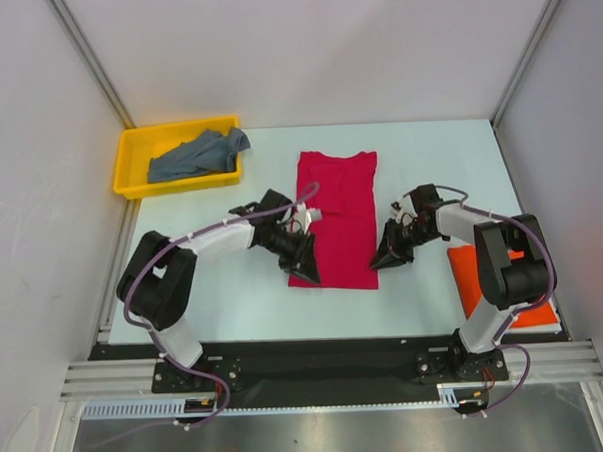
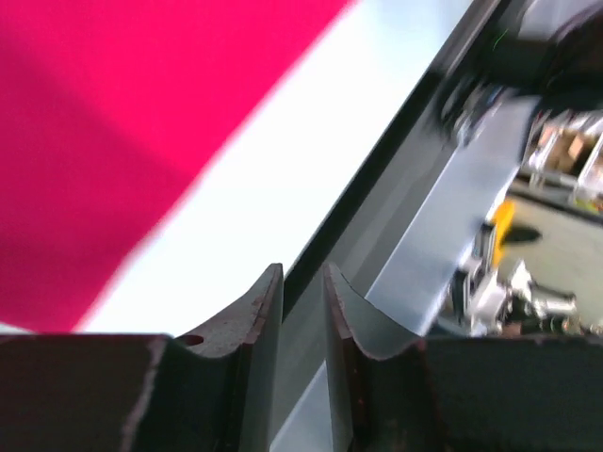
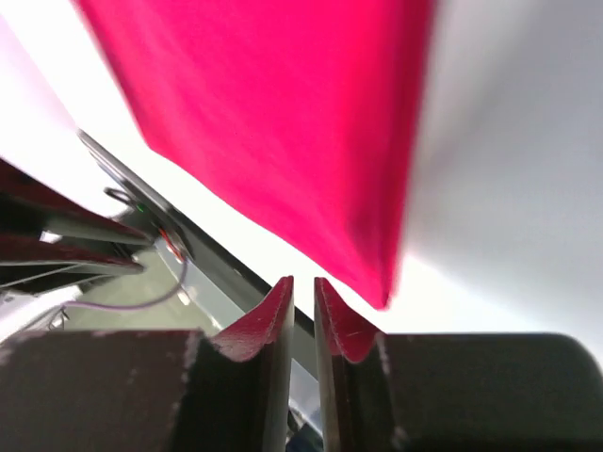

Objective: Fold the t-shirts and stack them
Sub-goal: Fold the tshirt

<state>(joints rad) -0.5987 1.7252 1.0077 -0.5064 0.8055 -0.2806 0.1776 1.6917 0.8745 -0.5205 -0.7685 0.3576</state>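
A crimson-pink t-shirt (image 1: 338, 219) lies flat in a long folded strip at the middle of the table. My left gripper (image 1: 303, 258) hovers at its near left corner, and in the left wrist view the shirt (image 2: 104, 141) fills the upper left, apart from the gripper (image 2: 303, 268), whose jaws stand a narrow gap apart with nothing between them. At the shirt's near right edge my right gripper (image 1: 388, 254) is likewise slightly open and empty (image 3: 302, 281), with the shirt's corner (image 3: 283, 132) just beyond its fingertips. A folded orange-red t-shirt (image 1: 469, 279) lies by the right arm's base. A grey-blue t-shirt (image 1: 193, 156) lies crumpled in the tray.
The yellow plastic tray (image 1: 128, 158) stands at the back left corner of the table. Grey walls and metal frame posts close in the table on three sides. The black rail (image 1: 317, 355) with both arm bases runs along the near edge.
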